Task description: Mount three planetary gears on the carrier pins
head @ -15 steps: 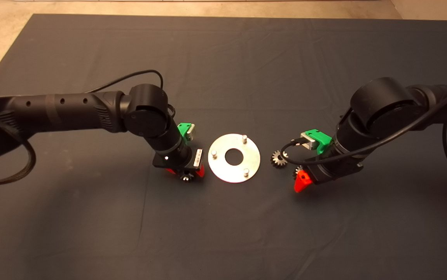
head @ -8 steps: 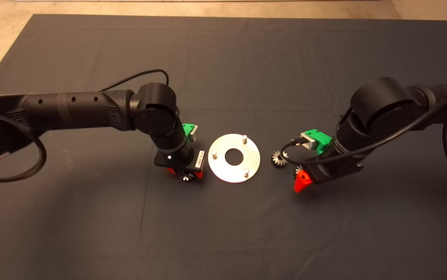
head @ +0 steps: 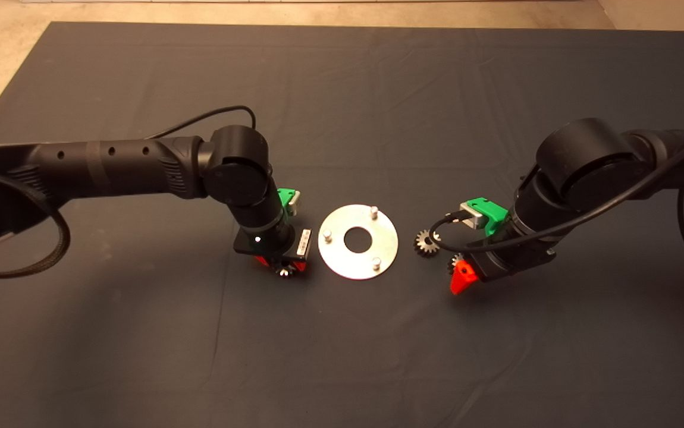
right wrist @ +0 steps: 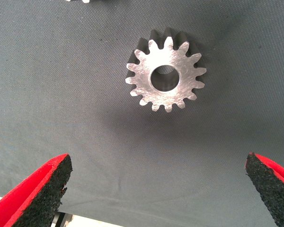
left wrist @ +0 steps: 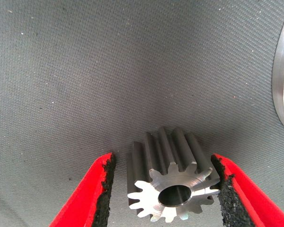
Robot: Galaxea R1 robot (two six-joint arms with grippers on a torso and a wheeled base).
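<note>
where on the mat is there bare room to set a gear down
Free: the mat beyond the disc, and the strip nearer the camera. Crowded: beside the disc, where the left gripper straddles a gear and the right gripper hangs open over another gear, a third gear alongside.

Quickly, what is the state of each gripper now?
Left gripper: open around a gear, not yet clamped.
Right gripper: open wide, holding nothing.

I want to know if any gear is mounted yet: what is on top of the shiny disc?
On the disc only three bare carrier pins stand; no gear sits on it. The mat shows through its central hole. What lies beneath the metal is hidden.
</note>
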